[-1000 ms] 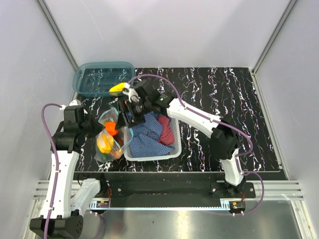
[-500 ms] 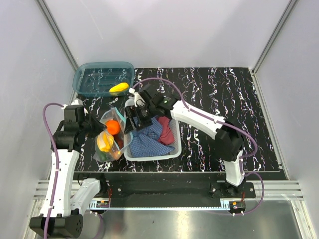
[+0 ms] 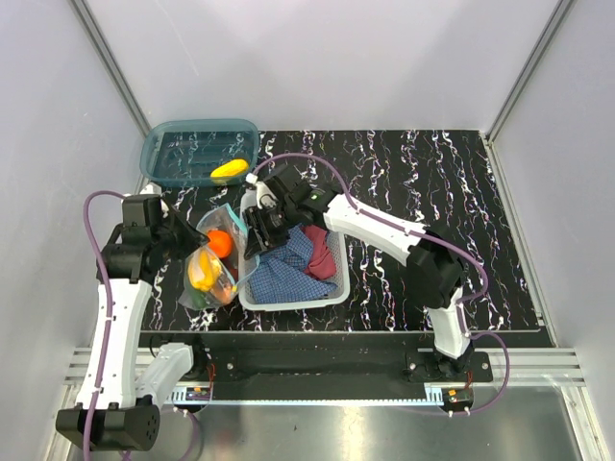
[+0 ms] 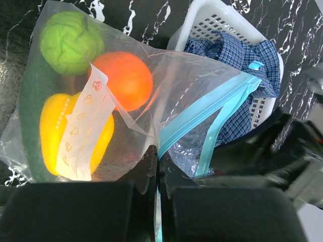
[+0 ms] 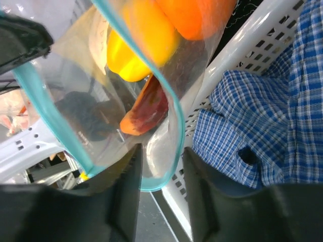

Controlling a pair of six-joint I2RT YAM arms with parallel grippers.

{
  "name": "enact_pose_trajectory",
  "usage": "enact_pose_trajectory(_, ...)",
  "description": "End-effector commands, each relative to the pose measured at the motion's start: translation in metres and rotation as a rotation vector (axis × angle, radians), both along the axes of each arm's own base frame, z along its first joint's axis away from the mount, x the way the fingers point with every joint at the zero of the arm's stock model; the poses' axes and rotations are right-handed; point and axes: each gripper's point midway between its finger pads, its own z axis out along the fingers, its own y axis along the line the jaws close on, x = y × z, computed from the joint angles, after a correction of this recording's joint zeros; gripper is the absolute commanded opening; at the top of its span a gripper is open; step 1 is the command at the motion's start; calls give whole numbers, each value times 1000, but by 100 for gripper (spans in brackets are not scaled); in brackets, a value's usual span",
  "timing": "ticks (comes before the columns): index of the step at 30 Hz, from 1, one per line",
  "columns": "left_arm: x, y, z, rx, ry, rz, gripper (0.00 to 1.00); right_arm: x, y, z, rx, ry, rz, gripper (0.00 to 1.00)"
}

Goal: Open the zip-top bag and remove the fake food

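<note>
Bag [image 4: 176,85] rim clamped in my left gripper [image 4: 158,166], fingers closed; my right gripper [image 5: 161,156] straddles the other rim, fingers apart.

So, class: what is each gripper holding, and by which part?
Left gripper: the zip-top bag, jaws shut on its teal zip strip. Right gripper: nothing yet; its jaws stand open astride the bag's open rim.

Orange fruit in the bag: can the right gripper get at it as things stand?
Probably yes. The left gripper pinches the zip-top bag at its zip strip, and the mouth gapes toward the right gripper, open at the rim. The orange fruit lies nearest that mouth; slack plastic might fold in.
</note>
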Motion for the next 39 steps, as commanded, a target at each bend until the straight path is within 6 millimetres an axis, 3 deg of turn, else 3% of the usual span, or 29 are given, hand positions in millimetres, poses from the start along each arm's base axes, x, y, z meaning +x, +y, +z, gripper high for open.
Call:
enact_pose_trajectory(1, 8, -13, 28, -38, -75, -81, 0, 3, 14, 21, 75, 11, 20, 37)
enact_pose_trajectory(2, 7, -12, 29, -18, -69, -97, 0, 3, 14, 25, 85, 10, 20, 21)
enact_pose_trajectory(3, 1, -11, 26, -7, -36, -100, 2, 3, 14, 30, 93, 8, 16, 15)
enact_pose_trajectory(6, -8, 0, 35, 62, -4, -96, 27, 3, 16, 55, 138, -12, 16, 0)
enact_pose_trajectory(10, -15, 0, 78, 78, -75, -106, 43, 2, 22, 85, 197, -9, 20, 0)
enact_pose_trajectory(11, -16, -4, 101, 59, -129, -113, 45, 1, 23, 89, 205, -9, 22, 0)
enact_pose_trajectory(14, -16, -23, 122, -39, -157, -172, 44, 3, 27, 96, 219, 9, 8, 0)
enact_pose_trajectory(16, -13, -32, 117, -87, -128, -200, 35, 2, 31, 101, 231, 41, 5, 0)
enact_pose_trajectory(20, -12, -19, 70, -43, 11, -136, 33, 4, 36, 105, 249, 58, -7, 0)
enact_pose_trajectory(24, 0, -4, 46, 50, 57, -124, 33, 2, 39, 104, 255, 69, -5, 0)
enact_pose_trajectory(27, 13, -17, 42, 14, 70, -222, 33, 1, 38, 103, 252, 71, -3, 0)
enact_pose_trajectory(29, 14, -30, 29, 8, 138, -294, 32, 1, 38, 102, 252, 70, -2, 0)
enact_pose_trajectory(31, 8, -39, 18, 20, 174, -347, 34, 0, 38, 101, 250, 73, 0, 0)
enact_pose_trajectory(34, -2, -40, 1, 68, 217, -351, 39, 1, 38, 102, 252, 70, 1, 0)
enact_pose_trajectory(39, -14, -34, -25, 135, 275, -346, 38, 1, 39, 102, 254, 70, 6, 0)
